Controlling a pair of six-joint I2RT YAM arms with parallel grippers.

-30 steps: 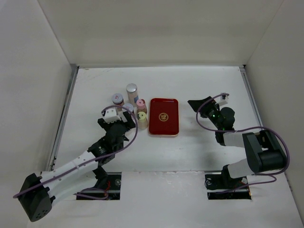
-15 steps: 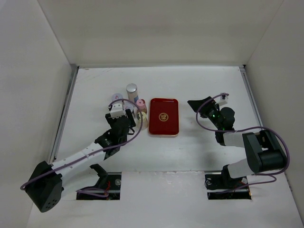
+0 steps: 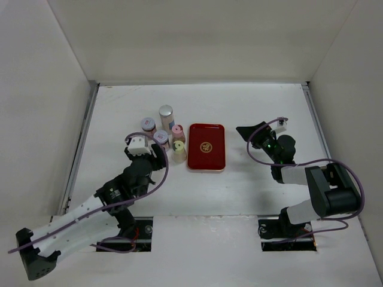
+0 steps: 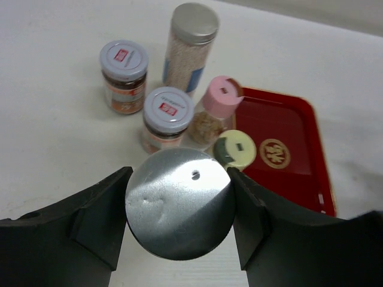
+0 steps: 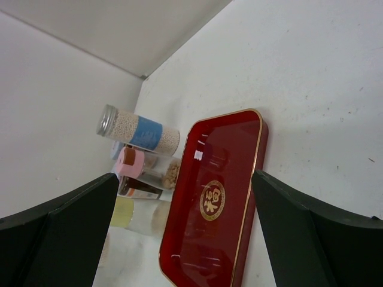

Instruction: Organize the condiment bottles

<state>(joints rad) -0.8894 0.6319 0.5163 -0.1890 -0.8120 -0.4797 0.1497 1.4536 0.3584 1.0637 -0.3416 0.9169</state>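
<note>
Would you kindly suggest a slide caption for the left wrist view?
Left gripper closed on a silver-capped jar, with five other jars and a red tray just beyond.

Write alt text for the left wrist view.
The left gripper clamps the near jar by its round silver cap, filling the foreground. Behind stand two short white-lidded jars, a tall silver-capped jar, a pink-lidded jar and a yellow-lidded jar, with a red tray to their right.
</note>
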